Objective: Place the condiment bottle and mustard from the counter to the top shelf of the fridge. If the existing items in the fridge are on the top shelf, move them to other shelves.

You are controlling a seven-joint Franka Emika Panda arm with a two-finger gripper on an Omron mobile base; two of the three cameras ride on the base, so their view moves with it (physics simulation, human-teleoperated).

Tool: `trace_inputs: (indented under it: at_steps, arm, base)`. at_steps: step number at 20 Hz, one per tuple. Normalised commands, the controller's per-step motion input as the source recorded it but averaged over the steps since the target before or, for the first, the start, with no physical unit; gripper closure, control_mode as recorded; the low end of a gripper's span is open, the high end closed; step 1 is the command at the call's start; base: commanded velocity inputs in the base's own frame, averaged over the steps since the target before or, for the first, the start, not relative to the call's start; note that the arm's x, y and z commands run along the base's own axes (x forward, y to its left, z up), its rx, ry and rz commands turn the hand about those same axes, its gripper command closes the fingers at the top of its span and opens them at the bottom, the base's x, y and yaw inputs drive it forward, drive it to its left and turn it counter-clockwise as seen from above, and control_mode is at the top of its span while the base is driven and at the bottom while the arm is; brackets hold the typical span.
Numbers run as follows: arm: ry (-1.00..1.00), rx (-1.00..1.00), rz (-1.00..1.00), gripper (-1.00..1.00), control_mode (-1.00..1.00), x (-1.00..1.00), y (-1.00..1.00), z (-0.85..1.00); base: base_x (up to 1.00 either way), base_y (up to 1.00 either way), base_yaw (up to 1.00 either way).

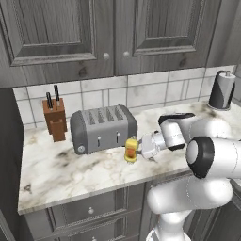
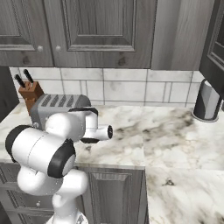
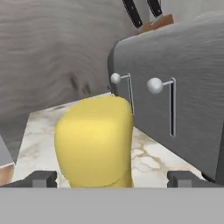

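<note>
The mustard (image 1: 131, 149), a squat yellow bottle with an orange band, stands on the marbled counter (image 1: 61, 174) just in front of the toaster's right end. My gripper (image 1: 137, 149) reaches it from the right, level with the bottle. In the hand view the mustard (image 3: 94, 140) sits close up between my two fingertips (image 3: 43, 178), and my gripper (image 3: 112, 178) is open, with gaps on both sides of the bottle. The condiment bottle and the fridge are out of view.
A grey four-slot toaster (image 1: 103, 128) stands right behind the mustard, with a knife block (image 1: 55, 120) to its left. A dark paper towel holder (image 1: 222, 89) stands at the far right by the tiled wall. Wall cabinets hang above the counter (image 2: 175, 140).
</note>
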Motion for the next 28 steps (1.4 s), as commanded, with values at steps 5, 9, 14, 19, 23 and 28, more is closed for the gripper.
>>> trace_inputs:
  at_steps: [5, 9, 14, 19, 23, 28]
  arm:
    - [0.0, 0.0, 0.01, -1.0, -1.0, 0.0, 0.23, -0.09]
    - [0.0, 0.0, 0.0, 1.0, -1.0, 0.0, 0.32, -0.02]
    - [0.0, 0.0, 0.0, 1.0, -1.0, 0.0, 0.07, 0.01]
    - [-0.05, 0.01, 0.0, 1.0, -1.0, -0.47, -0.03, 0.62]
    - [-0.09, 0.0, -0.03, 1.0, -1.0, -0.68, 0.0, 1.0]
    - [-0.02, -0.04, -0.08, 1.0, -1.0, -0.7, 0.0, 1.0]
  base:
    - [0.0, 0.0, 0.0]
    - [0.0, 0.0, 0.0]
    - [0.0, 0.0, 0.0]
    - [0.0, 0.0, 0.0]
    - [0.0, 0.0, 0.0]
    - [0.0, 0.0, 0.0]
